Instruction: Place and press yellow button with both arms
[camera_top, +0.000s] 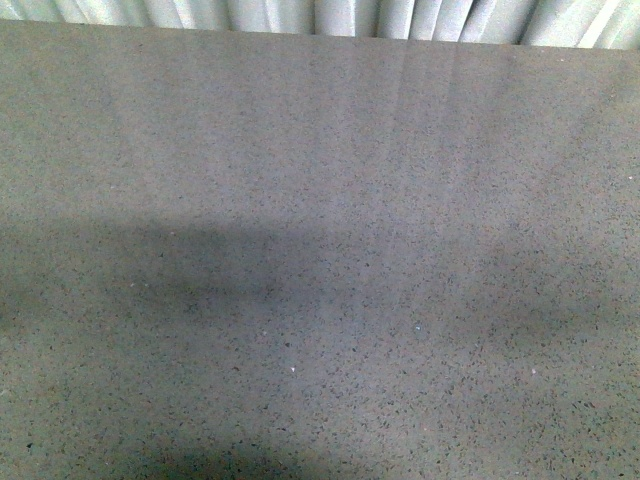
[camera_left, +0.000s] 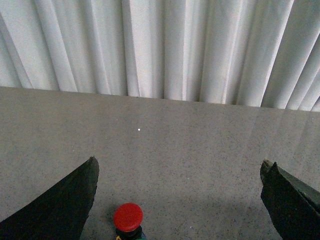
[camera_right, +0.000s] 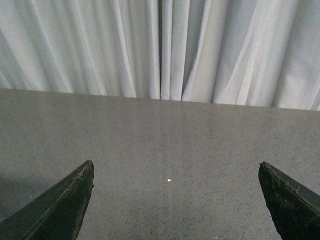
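- The left gripper (camera_left: 178, 161) has its fingers released and spread wide; a red-capped button (camera_left: 128, 217) stands on the table (camera_left: 200, 135) between them, touching neither.
- The right gripper (camera_right: 176, 164) has its fingers released too; a curtain (camera_right: 160, 45) hangs behind the table's far edge.

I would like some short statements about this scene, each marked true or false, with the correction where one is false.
1. In the front view, the button stands in the middle of the table. False: that view shows only the grey table and the curtain's lower edge.
2. The left wrist view shows a button with a red-looking cap. True.
3. The left jaws are shut on the button. False: they stand wide open, and the button sits between them, touching neither.
4. The right jaws stand open with only the table surface between them. True.
5. A pale pleated curtain hangs behind the table's far edge. True.
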